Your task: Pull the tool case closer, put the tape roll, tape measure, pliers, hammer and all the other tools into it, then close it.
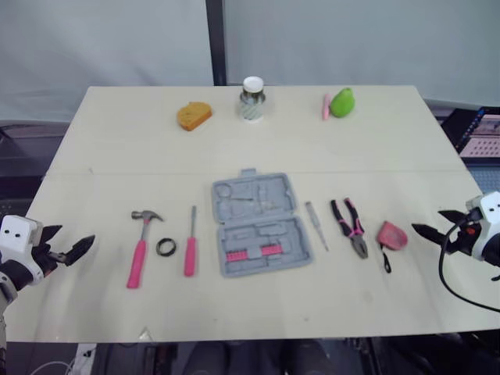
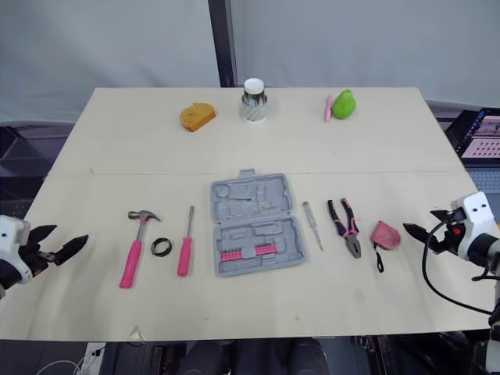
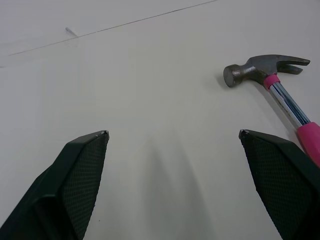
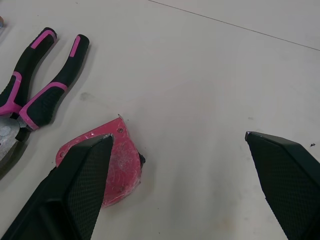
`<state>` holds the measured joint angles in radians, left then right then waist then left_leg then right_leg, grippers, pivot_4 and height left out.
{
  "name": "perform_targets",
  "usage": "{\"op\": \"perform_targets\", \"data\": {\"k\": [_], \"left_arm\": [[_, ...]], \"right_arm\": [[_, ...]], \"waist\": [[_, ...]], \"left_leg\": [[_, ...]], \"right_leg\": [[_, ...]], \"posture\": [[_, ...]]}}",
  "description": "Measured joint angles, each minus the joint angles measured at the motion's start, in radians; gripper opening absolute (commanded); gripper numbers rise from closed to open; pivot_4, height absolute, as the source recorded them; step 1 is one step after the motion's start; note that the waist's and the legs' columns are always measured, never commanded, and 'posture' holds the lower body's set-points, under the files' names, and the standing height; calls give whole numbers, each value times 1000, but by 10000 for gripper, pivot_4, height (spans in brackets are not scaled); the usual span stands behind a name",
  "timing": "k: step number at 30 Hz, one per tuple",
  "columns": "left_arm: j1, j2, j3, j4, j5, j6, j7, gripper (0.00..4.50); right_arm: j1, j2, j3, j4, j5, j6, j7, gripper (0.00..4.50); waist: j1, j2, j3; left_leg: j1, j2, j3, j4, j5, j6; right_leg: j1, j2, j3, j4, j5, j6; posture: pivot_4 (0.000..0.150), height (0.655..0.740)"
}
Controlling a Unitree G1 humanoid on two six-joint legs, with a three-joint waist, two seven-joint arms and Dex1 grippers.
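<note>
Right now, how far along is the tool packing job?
Nothing looks done: the tool case lies open mid-table, and the hammer, tape roll, pink screwdriver, small screwdriver, pliers and tape measure all lie on the table beside it. Nothing is in hand; the left gripper and right gripper are open and empty. Left: pulling, packing, closing.

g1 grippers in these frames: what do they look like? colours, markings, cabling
Left gripper and right gripper: two black wedge fingers each, tapering to tips, cross-hatched inner faces, on a white boxy housing with small dark dots. The right one has a red-orange spot and a looping black cable.
</note>
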<state>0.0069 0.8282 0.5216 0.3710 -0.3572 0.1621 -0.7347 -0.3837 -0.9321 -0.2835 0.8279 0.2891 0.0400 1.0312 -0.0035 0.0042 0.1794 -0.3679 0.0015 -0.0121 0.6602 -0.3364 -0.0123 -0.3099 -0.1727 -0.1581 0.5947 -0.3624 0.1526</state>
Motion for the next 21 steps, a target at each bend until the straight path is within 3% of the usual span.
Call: {"op": "perform_targets", "data": {"k": [21], "left_arm": [[35,-2,8,-10,-2,3,-16,44867]], "right_arm": [[0,0,-3,-2,1,0,3,45000]], "waist": [[0,0,0]], "left_leg": [[0,0,0,0,0,0]], "right_leg": [[0,0,0,0,0,0]], "posture": [[1500,7400]]}}
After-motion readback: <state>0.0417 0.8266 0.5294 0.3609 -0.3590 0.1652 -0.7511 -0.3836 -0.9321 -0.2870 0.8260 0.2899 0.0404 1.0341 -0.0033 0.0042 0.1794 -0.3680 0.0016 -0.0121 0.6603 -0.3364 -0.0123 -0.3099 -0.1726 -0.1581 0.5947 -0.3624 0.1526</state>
